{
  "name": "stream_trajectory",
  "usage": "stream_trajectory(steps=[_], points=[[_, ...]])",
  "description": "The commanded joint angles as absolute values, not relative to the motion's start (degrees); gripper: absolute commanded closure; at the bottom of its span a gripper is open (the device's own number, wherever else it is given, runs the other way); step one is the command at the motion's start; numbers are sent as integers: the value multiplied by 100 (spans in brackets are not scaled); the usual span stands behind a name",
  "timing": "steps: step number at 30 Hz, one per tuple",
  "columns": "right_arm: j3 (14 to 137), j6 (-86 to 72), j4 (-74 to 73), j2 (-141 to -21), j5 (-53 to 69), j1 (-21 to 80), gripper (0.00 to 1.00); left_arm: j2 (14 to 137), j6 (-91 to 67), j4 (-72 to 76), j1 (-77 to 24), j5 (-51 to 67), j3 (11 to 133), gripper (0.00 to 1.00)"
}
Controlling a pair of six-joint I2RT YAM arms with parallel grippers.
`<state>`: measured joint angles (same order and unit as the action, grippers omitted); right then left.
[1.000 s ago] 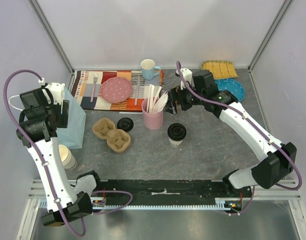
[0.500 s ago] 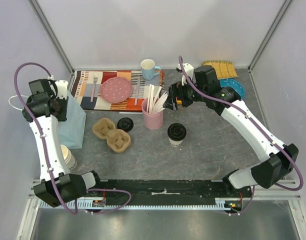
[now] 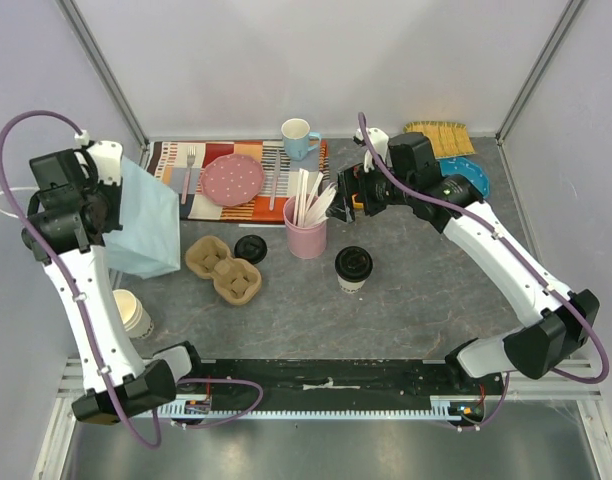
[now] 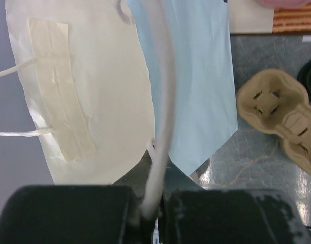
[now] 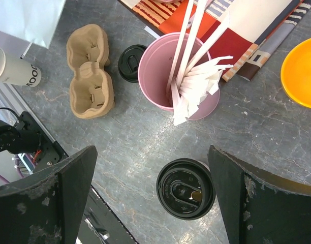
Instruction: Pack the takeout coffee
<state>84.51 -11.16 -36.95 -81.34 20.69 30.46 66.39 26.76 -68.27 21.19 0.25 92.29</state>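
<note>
The takeout coffee [image 3: 353,268], a pale paper cup with a black lid [image 5: 186,189], stands upright on the grey table right of centre. My right gripper [image 3: 348,196] hovers above and behind it, by the pink cup. Its jaws stand wide open, and in the right wrist view [image 5: 151,157] the lid lies between and below the fingers with nothing touching it. At the far left my left gripper [image 3: 101,212] is shut on the white cord handle [image 4: 160,127] of a light-blue paper bag [image 3: 146,220]. The bag is tilted, its pale inside [image 4: 84,91] showing in the left wrist view.
A pink cup of wooden sticks [image 3: 306,235] stands just behind the coffee. A cardboard cup carrier [image 3: 224,268] and a loose black lid [image 3: 250,248] lie left of it. A lidless paper cup [image 3: 134,312] stands near the left arm. Placemat, pink plate [image 3: 232,180] and blue mug [image 3: 298,137] sit at the back.
My left gripper has shut on the bag's cord handle and pulled it, tipping the bag to the right. The right gripper shifted slightly, then held still, open.
</note>
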Motion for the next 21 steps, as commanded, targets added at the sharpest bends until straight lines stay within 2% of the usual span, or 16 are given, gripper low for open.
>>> stream_trajectory(steps=[1,4,8,11,13,21], points=[[8631,-1152,-3604,-7919,1969,3067,2,6381,3032,-6426,2136,334,9948,98],[8631,-1169,-3586,-7901,1671,3067,2,6425,3137,-6092,2144,649,10300,98],[8657,-1160,-3498,-7980,1240,2971,2,6679,3042,-6126,2101,2244,11204,98],[8780,-1274,-3402,-8112,1011,2717,2,7048,2603,-6126,1934,2969,11978,98],[8877,-1275,-3358,-8191,871,2550,2,7390,2610,-6126,1471,2988,12451,98],[9070,-1248,-3287,-8113,607,1644,2,8743,3417,-5688,-1437,802,13920,98]])
